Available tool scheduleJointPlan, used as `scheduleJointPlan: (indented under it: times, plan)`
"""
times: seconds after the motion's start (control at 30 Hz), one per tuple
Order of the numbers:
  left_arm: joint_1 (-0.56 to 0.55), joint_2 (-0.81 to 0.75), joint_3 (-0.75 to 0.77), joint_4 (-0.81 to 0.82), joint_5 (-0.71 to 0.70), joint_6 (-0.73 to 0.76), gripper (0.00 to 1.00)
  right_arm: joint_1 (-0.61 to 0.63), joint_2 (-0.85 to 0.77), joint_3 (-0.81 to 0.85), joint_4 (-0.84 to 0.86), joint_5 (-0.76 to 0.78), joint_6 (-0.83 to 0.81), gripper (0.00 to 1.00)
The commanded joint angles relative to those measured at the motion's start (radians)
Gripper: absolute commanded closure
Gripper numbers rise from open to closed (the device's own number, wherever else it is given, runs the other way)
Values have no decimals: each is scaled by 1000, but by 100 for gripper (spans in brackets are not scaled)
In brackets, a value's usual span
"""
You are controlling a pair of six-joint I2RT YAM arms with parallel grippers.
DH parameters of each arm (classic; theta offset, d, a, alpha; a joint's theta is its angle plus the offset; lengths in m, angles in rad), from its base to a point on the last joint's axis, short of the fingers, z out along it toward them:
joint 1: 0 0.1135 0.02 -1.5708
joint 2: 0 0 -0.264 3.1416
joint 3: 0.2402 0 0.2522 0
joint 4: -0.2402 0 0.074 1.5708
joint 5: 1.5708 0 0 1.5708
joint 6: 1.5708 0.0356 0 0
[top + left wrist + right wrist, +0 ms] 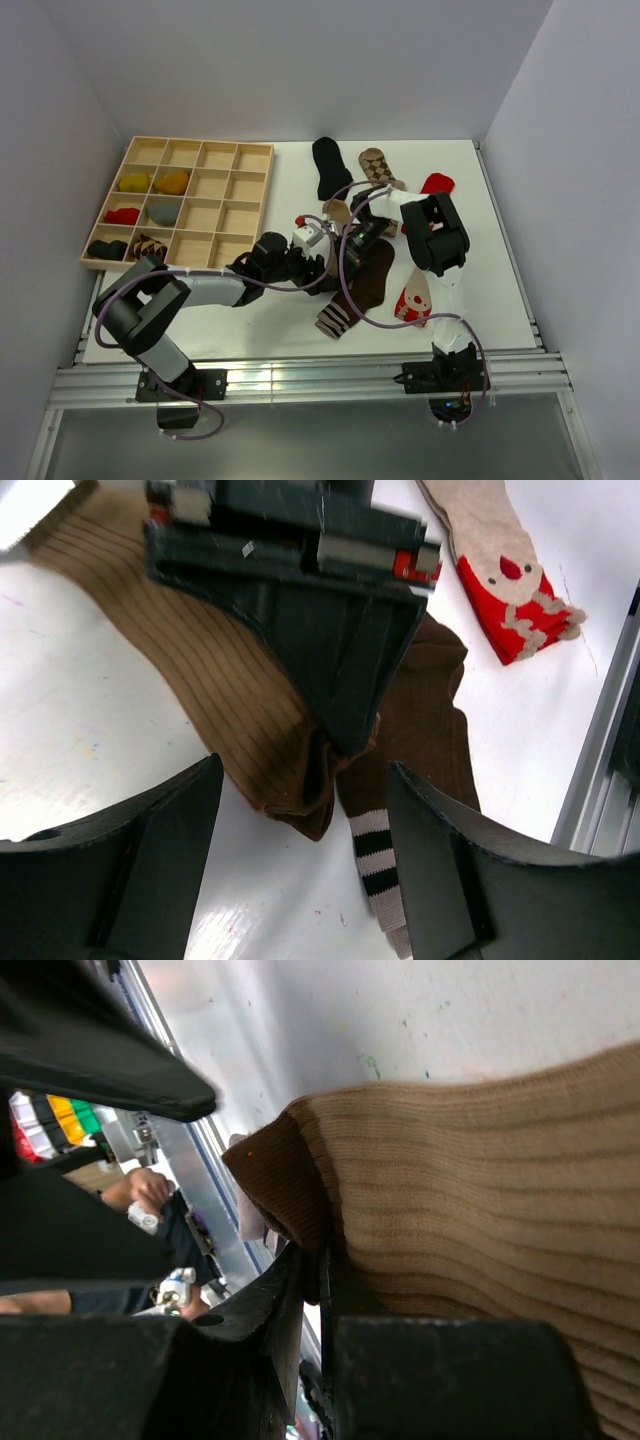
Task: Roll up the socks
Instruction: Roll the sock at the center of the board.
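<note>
Right gripper (322, 1260): clamped shut on the folded edge of the tan sock (200, 680), with ribbed fabric pinched between the fingers (440, 1370). The pinched edge is bunched up off the table (80, 750). There is a red and white marking on the gripper body, too blurred to read.

Left gripper (305, 780): jaws spread wide, nothing between the pads. It is aimed at the pinch point, with one finger (140, 870) on each side of the tan sock's edge. It doesn't touch the table.

Near to far, top view:
- Dark brown sock (365, 285) lies flat, striped cuff toward the near edge. Its far part lies just beside the tan sock, under the right gripper.
- Red sock with white figure (413, 300) is to its right, beside the right arm's lower link.
- The tan sock is mid-table, between the two grippers.
- Black sock (328, 165), argyle sock (378, 168) and plain red sock (437, 183) lie in a row near the far edge. The red one is partly hidden by the right arm.

Wooden grid tray (255, 190) sits far left. Rolled socks (135, 182) fill the two left columns in the three nearest rows: yellow and mustard, red and grey, black and argyle.
</note>
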Motion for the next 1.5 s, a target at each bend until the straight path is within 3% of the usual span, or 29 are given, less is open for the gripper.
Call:
scheduleJointPlan:
  times: [0.0, 0.4, 0.53, 1.0, 1.1, 1.27, 1.4, 1.47]
  plan:
    - [-15, 31, 35, 83, 47, 8, 29, -23, 19, 41, -50, -33, -19, 96]
    - [-58, 123, 50, 120, -16, 0, 33, -46, 30, 41, -61, -42, -14, 97]
    - [-61, 142, 50, 132, -25, -6, 42, -56, 30, 38, -48, -36, -1, 98]
    - [-64, 182, 50, 161, -63, -28, 55, -75, 25, 47, -39, -36, 24, 99]
    - [-66, 182, 49, 166, -77, -35, 66, -76, 30, 54, -44, -36, 25, 99]
    - [-66, 189, 55, 184, -54, -57, 75, -76, 30, 56, -26, -16, 33, 98]
    - [-66, 205, 66, 170, -34, -69, 99, -76, 30, 68, -4, 8, 53, 94]
    - [-66, 202, 72, 157, -36, -80, 100, -76, 20, 73, 28, 36, 77, 91]
